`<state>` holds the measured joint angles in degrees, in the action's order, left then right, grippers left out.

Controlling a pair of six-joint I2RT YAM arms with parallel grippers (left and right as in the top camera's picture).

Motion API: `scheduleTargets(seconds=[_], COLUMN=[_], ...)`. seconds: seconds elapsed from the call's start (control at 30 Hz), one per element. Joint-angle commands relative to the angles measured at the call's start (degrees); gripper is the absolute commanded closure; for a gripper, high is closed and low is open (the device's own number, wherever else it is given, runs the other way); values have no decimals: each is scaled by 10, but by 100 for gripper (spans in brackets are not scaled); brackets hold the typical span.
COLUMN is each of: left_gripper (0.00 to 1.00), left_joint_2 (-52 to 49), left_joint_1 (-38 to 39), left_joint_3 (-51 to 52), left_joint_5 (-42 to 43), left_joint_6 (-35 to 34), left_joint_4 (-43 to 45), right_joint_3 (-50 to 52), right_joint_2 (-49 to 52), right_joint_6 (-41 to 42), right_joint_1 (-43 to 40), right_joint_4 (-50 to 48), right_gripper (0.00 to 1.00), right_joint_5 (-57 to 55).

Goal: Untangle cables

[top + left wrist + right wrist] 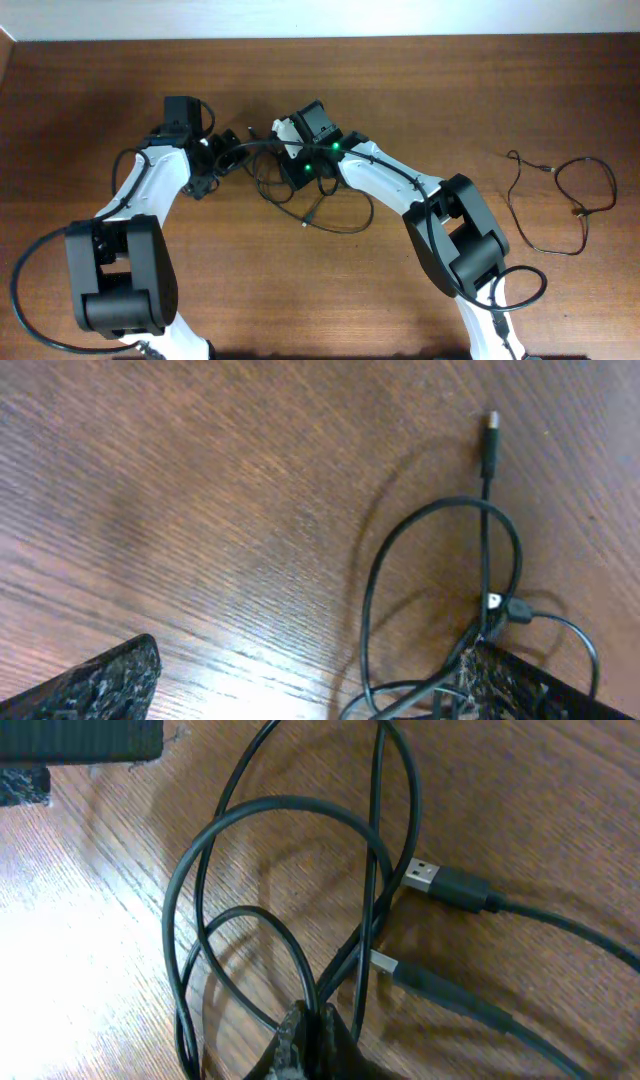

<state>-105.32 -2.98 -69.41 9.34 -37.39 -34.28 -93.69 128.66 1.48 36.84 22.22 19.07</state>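
Black, limp and light, the cables (318, 205) lie tangled near the far edge of the table (430, 90). Clamped on several strands is the right gripper (310, 1038); the left gripper (315, 685) gapes wide, empty. A stiff plug (425, 875) looks the surest place to grab.

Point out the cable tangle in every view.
Overhead: cable tangle at the centre of the picture.
Left wrist: cable tangle at the lower right.
Right wrist: cable tangle fills the middle, pinched at the bottom edge by the right arm's fingers.
Shared landmark: the wood-grain table.
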Motion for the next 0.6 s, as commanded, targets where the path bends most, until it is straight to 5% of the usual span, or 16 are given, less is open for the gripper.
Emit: scheduleTargets(seconds=[0.0, 0.07, 0.13, 0.23, 0.37, 0.57], left_gripper=[0, 10, 24, 27, 36, 76], left_joint_2=[5, 5, 5, 5, 5, 5], left_joint_1=[-2, -2, -2, -2, -2, 0], left_joint_3=[2, 2, 2, 2, 2, 2], left_joint_5=[72, 127, 130, 133, 153, 196], left_joint_6=[38, 135, 152, 152, 178, 187], left_joint_4=[23, 36, 30, 27, 28, 18], right_joint_3=[-2, -2, -2, -2, -2, -2], right_joint_2=[3, 3, 3, 3, 3, 3], right_joint_6=[30, 73, 85, 85, 78, 78], right_joint_1=[2, 0, -9, -42, -51, -52], right_joint_4=[0, -4, -2, 16, 101, 106], right_gripper=[96, 96, 96, 96, 96, 96], right_joint_5=[0, 38, 126, 341, 343, 319])
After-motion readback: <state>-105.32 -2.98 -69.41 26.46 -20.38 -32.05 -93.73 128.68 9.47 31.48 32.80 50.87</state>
